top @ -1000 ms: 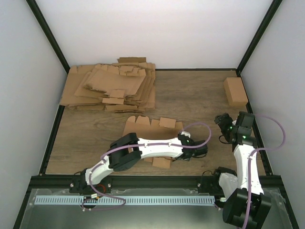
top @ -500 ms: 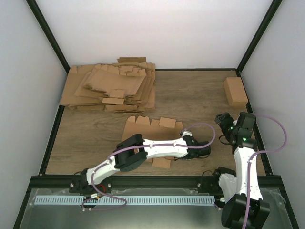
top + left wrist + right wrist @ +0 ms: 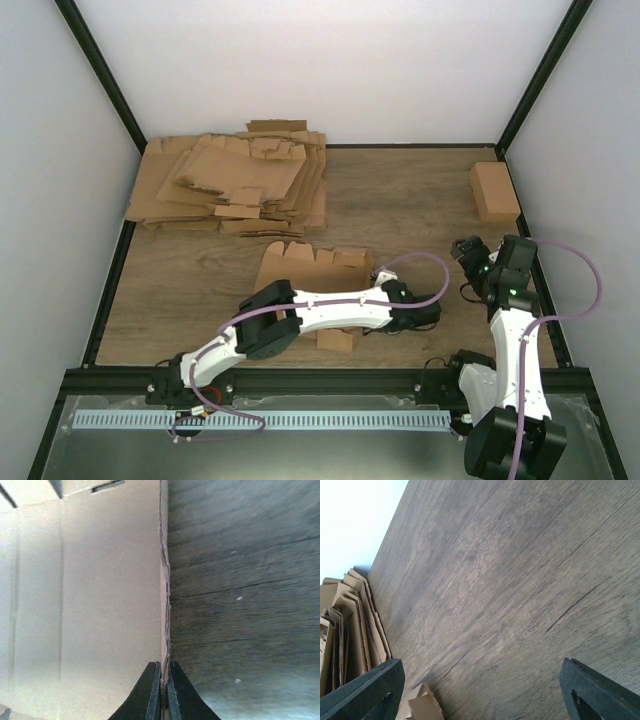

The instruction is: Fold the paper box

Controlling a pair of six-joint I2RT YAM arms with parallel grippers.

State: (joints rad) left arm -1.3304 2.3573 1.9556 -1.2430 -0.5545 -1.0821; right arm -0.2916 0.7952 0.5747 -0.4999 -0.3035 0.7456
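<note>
Two arms share a wood-grain table in the overhead view, where the paper box lies as a flat, creased sheet near the middle. The left gripper sits at the box's right edge, its arm stretched across the near part of the sheet. The right gripper hangs well to the right of the box, touching nothing. A heap of flat cardboard sheets lies beyond the box to the left, and a small folded carton stands well beyond it to the right. From the left wrist, the left gripper has its fingers all but closed, pinching the thin edge of the paper box, with bare table just beside that edge. From the right wrist, the right gripper is spread wide and holds nothing above the table; the heap of flat cardboard sheets shows edge-on in the distance.
</note>
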